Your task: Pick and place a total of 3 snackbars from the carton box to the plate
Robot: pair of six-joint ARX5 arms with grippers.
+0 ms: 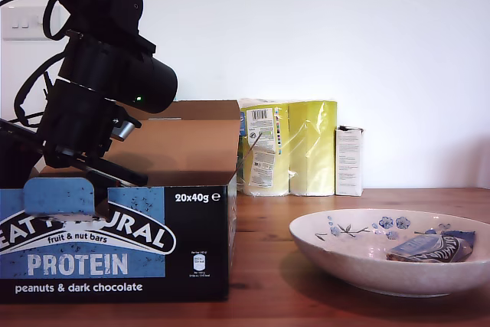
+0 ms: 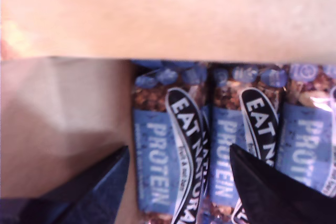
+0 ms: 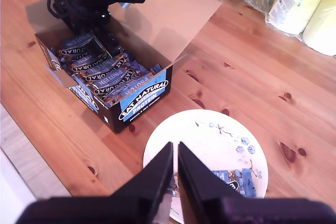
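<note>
The carton box [image 1: 115,243] stands open at the exterior view's left, with several snackbars [image 3: 100,69] packed side by side inside. My first gripper [image 2: 178,182] is down in the box and open. Its dark fingers [image 2: 105,187] straddle one snackbar [image 2: 168,145] without closing on it. In the exterior view the box wall hides these fingers and only the arm [image 1: 99,97] shows. At the exterior view's right, one snackbar [image 1: 429,249] lies in the flowered plate [image 1: 344,246]. My second gripper [image 3: 175,171] hovers shut and empty above the plate [image 3: 210,135], beside that snackbar [image 3: 233,179].
Yellow packages [image 1: 291,147] and a small white box [image 1: 349,161] stand against the wall behind the plate. The box's brown flap [image 3: 173,14] stands up on the side facing the wall. Bare wooden table [image 3: 252,77] lies between box and packages.
</note>
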